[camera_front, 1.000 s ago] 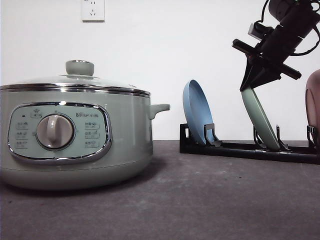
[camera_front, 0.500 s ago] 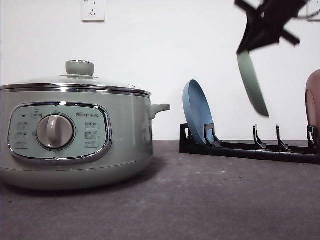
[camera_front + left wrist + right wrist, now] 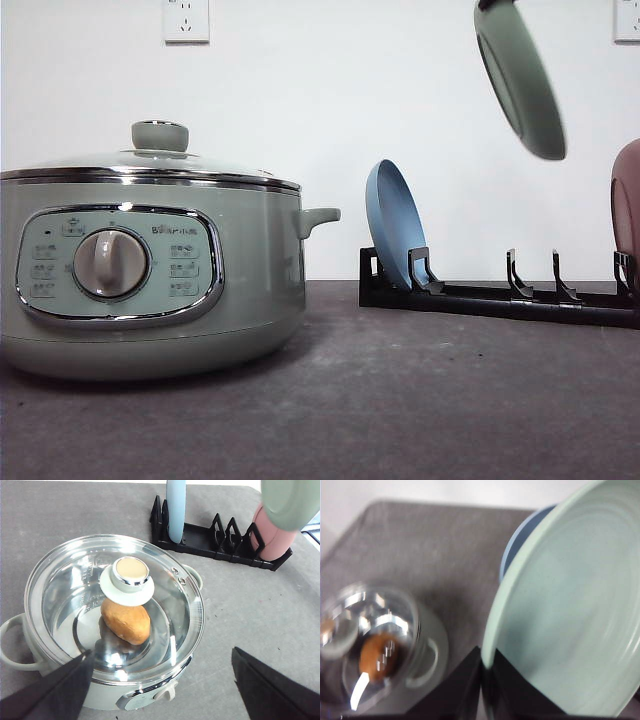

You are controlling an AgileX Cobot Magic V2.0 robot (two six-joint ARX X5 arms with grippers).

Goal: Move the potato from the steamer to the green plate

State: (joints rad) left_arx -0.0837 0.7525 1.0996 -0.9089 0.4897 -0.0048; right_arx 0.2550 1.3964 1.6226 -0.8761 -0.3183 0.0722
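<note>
The steamer (image 3: 150, 270) stands at the table's left with its knobbed glass lid (image 3: 127, 577) on. Through the glass the orange-brown potato (image 3: 126, 622) lies on the bottom of the pot. My left gripper (image 3: 160, 690) hovers above the steamer's near side, open wide, its dark fingers (image 3: 50, 692) apart and empty. High over the rack hangs the green plate (image 3: 520, 80), tilted. In the right wrist view my right gripper (image 3: 484, 669) is shut on the rim of the green plate (image 3: 570, 615). The potato (image 3: 377, 657) shows blurred far below.
A black plate rack (image 3: 500, 298) sits at the back right with a blue plate (image 3: 393, 225) upright in its left slot and a pink plate (image 3: 628, 205) at its right end. Its middle slots stand bare. A white wall lies behind.
My right gripper has lifted the green plate out of the rack's middle slot, up towards the top of the front view and tilted it. The steamer and lid have not moved.
</note>
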